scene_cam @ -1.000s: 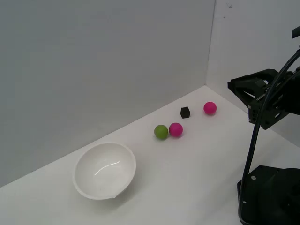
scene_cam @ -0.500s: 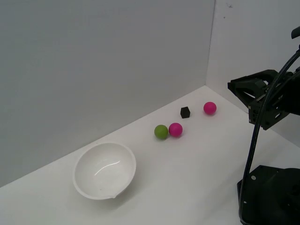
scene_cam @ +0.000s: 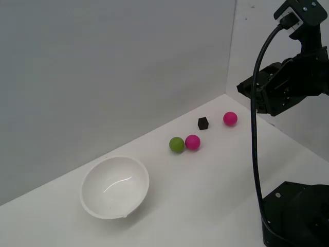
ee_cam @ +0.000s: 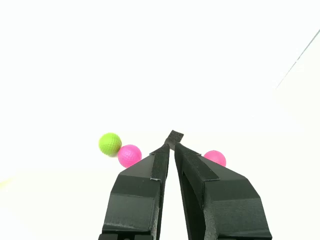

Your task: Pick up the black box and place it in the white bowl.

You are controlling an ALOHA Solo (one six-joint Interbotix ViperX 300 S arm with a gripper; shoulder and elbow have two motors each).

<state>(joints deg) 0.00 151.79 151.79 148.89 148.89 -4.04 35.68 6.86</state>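
Gripper (scene_cam: pixel 245 88) raised at the exterior view's upper right, fingers (ee_cam: pixel 161 165) nearly together and holding nothing. Black box (scene_cam: pixel 203 123) on the table right of centre, between the pink ball (scene_cam: pixel 230 119) and the green ball (scene_cam: pixel 177 144). White bowl (scene_cam: pixel 134 196) lower left, well apart.

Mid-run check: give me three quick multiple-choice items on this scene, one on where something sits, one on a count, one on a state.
1. The black box sits:
A. inside the white bowl
B. on the table, between two pink balls
C. in the gripper

2. Balls on the table:
A. two
B. three
C. five

3. The white bowl is:
A. empty
B. holding a ball
C. upside down

Answers:
1. B, it rests on the table with the pink ball beside the green ball and the other pink ball either side.
2. B, one green ball plus two pink.
3. A, its open interior shows only white.
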